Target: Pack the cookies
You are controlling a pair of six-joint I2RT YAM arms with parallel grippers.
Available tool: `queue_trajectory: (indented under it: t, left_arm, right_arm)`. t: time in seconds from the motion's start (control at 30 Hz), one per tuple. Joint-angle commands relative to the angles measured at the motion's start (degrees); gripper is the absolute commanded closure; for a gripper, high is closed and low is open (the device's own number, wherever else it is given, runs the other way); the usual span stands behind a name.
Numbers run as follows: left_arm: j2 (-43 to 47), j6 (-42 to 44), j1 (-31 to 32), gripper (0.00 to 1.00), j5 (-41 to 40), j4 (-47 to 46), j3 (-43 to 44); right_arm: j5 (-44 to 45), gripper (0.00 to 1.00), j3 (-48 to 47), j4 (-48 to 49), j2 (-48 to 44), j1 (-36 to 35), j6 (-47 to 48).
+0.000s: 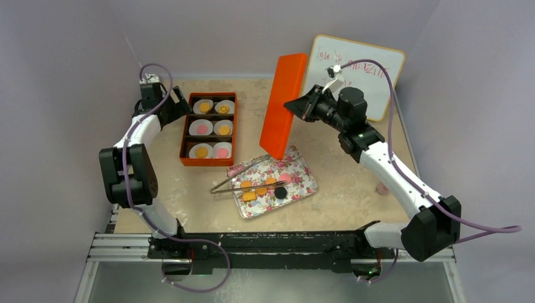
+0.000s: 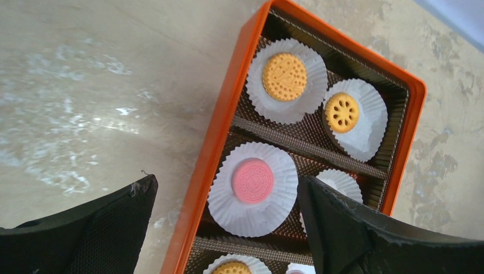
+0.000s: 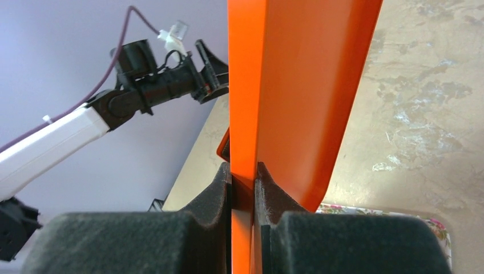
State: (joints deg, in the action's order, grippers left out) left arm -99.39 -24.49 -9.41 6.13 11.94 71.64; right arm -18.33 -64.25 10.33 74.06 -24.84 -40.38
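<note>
- The right gripper (image 3: 242, 171) (image 1: 296, 104) is clamped on the edge of an orange lid (image 3: 297, 85) (image 1: 284, 104). It holds the lid on edge, nearly upright, over the middle of the table (image 1: 353, 189).
- The lid's lower corner hangs by the far edge of a floral tray (image 1: 303, 180); whether the two touch cannot be told.
- The left gripper (image 2: 227, 184) (image 1: 180, 108) hovers with its jaws spread wide and nothing between them, at the far-left side of an orange box (image 1: 187, 129) (image 2: 222, 114). In the wrist view one finger sits over bare table and the other over the box interior.
- Six cookies (image 1: 202, 129) lie in the box, one in each of its white paper cups (image 2: 254, 188), arranged in three rows of two.
- The far row holds an orange-tan round and a yellow patterned one, and the middle row a pink and an orange. The near row holds an orange and a pink.
- More cookies remain on the tray, right of and nearer than the box. There are three orange rounds, a pink one, a dark one and a square tan one, grouped near the tray's middle.
- Metal tongs (image 1: 243, 183) lie across the tray's left edge, with one tip among the cookies and the other by the tray's far edge.
- A whiteboard (image 1: 372, 63) leans against the far wall behind the right arm.
</note>
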Motion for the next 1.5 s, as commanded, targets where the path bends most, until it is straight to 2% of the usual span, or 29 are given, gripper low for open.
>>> queue_trajectory:
  t: [0.0, 0.33, 0.57, 0.93, 1.07, 1.23, 1.47]
  left_arm:
    - [-2.22, -0.72, -0.25, 0.10, 6.07, -0.97, 3.23]
    - [-8.55, -2.34, -0.36, 0.11, 13.24, -1.94, 3.70]
    - [-8.32, -7.55, 0.13, 0.14, 21.81, -5.84, 1.53]
    - [-6.73, -11.76, 8.14, 0.15, 24.48, -10.57, -1.11]
    - [-5.19, -14.45, 8.97, 0.15, 25.52, -15.58, -3.52]
    - [-0.07, -15.89, 8.88, 0.16, 23.05, -16.60, -5.76]
    - [10.62, -19.75, 1.92, 0.16, 19.15, -15.23, -10.19]
  right_arm:
    - [-4.24, 1.00, -1.04, 7.65, -2.13, -0.17, 2.49]
    - [-5.74, 1.00, -0.28, 9.03, -1.90, -0.13, 3.33]
    - [-6.55, 1.00, -0.18, 9.36, -2.08, -0.12, 3.64]
    - [-7.72, 1.00, -1.04, 9.95, -0.28, -0.12, 3.39]
    - [-8.98, 1.00, -1.76, 11.18, 1.47, -0.13, 2.10]
    - [-11.06, 1.00, -3.61, 15.37, 4.78, -0.12, -0.57]
    - [-16.95, 1.00, -9.34, 23.45, 13.76, -0.12, -8.37]
